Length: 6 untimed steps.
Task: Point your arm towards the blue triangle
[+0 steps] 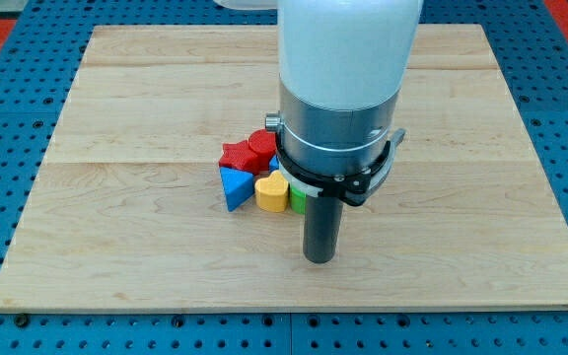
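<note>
The blue triangle (pixel 233 186) lies on the wooden board (pixel 116 118), at the left end of a tight cluster of blocks near the middle. My tip (pixel 319 258) rests on the board below and to the right of the cluster, roughly a block's width clear of it. To the triangle's right is a yellow heart-shaped block (pixel 272 192). Above it are a red star-like block (pixel 236 156) and another red block (pixel 261 146). A green block (pixel 298 201) shows only as a sliver behind my rod.
The arm's wide grey and white body (pixel 341 99) hides the right part of the cluster and the board behind it. A sliver of another blue block (pixel 275 164) shows at the body's edge. A blue pegboard surface (pixel 8 108) surrounds the board.
</note>
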Each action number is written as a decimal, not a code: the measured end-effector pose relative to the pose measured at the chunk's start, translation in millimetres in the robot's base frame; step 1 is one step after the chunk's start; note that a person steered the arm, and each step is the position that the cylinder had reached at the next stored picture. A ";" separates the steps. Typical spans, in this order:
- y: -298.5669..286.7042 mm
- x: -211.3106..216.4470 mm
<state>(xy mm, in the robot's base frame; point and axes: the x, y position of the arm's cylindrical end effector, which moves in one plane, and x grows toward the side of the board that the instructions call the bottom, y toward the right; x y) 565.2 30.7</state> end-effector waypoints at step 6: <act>-98.8 -74.4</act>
